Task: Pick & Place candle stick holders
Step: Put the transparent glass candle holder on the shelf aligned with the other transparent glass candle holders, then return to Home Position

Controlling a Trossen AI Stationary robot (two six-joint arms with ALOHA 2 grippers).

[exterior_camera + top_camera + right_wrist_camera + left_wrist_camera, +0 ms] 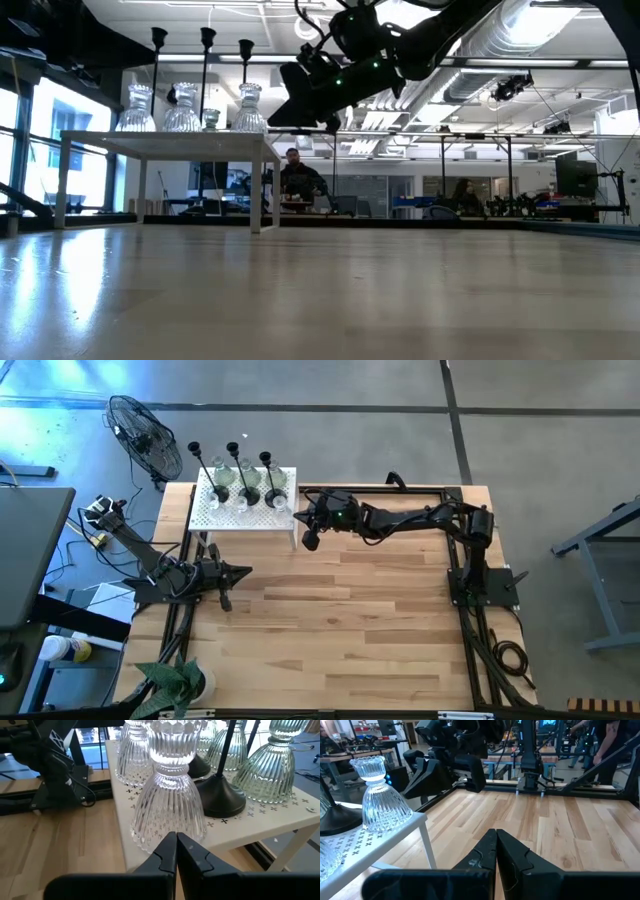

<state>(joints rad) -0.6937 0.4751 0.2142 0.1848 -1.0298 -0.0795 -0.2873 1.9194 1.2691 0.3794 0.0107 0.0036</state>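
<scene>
The candle stick holders stand together on the white perforated stand [210, 517] at the far left part of the wooden table [380, 620]. Three are black candle stick holders [246, 482] with domed bases and thin stems, set in a row along the stand; among them sit clear ribbed-glass holders [281, 504]. In my right wrist view the nearest glass holder [168, 795] rises right ahead of my fingertips, at the stand's near edge, with a black domed base [223, 795] just beside it and more ribbed glass behind.

My right gripper [311, 528] hangs in the air just off the stand's right side, close to that corner glass holder but not touching it. Its jaws are pressed together, holding nothing.

My left gripper [243, 571] hangs well above the table, in front of the stand and apart from it, its jaws also pressed together and empty. From its wrist view a glass holder [376, 795] stands on the stand's corner.

A black wire-cage fan [146, 435] stands on the floor beyond the table's far left corner.
</scene>
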